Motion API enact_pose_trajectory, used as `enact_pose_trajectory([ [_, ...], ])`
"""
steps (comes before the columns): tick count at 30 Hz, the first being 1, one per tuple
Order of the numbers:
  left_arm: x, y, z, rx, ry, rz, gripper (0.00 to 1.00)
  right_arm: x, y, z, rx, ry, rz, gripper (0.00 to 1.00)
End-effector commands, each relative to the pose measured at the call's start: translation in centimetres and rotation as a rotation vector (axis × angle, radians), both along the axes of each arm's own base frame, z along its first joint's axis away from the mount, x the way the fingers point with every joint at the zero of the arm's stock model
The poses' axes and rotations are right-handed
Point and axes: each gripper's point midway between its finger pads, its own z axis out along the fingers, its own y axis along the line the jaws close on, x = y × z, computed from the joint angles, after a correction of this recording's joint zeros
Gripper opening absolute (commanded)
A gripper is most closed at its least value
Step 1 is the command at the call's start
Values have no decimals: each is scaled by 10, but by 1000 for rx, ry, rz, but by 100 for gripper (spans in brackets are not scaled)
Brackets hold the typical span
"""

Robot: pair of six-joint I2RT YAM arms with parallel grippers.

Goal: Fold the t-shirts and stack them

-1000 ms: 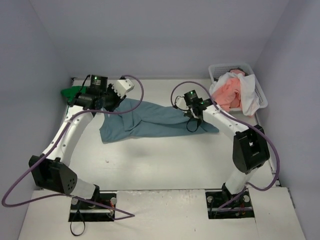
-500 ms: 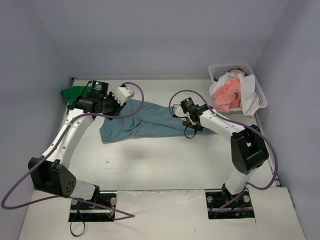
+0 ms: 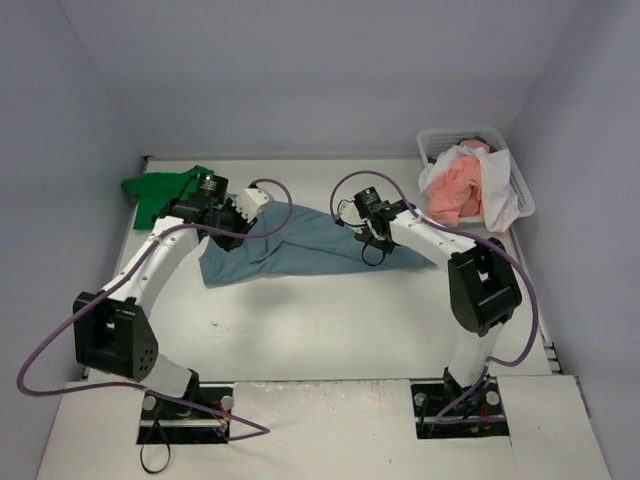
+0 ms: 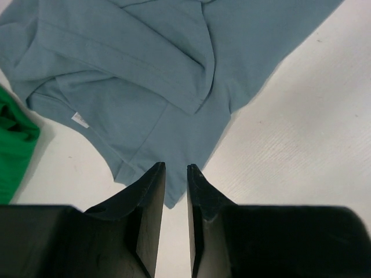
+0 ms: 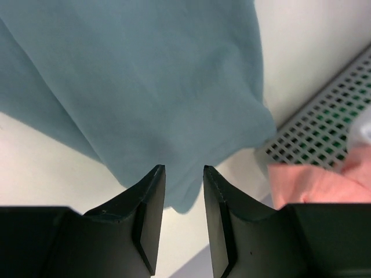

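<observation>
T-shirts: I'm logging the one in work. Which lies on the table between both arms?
The blue-grey t-shirt; the green t-shirt sits at the far left, and the pink t-shirt and white t-shirt are in the basket.

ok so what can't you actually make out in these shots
- top view: the left arm hides the far-left part of the teal t-shirt.
- top view: the salmon t-shirt and white t-shirt cover whatever lies deeper in the basket.
- left wrist view: the green t-shirt is cut off by the left edge.
- right wrist view: the basket is cut off by the right edge.
</observation>
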Motion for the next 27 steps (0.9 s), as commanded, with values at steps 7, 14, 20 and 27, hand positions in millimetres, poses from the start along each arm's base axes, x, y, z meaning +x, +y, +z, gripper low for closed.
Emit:
enact_pose_trajectory([
  [7, 58, -6, -28, -14, -57, 81, 18, 9, 19, -11, 101, 32, -16, 30],
  [14, 118, 8, -56, 47, -99, 208, 27, 0, 17, -12, 108, 38, -19, 28],
  [20, 150, 19, -55, -45, -88, 346, 34, -9, 14, -18, 111, 57, -23, 28],
  [27, 152, 13, -40, -125, -82, 371, 34, -10, 15, -22, 116, 64, -25, 29],
])
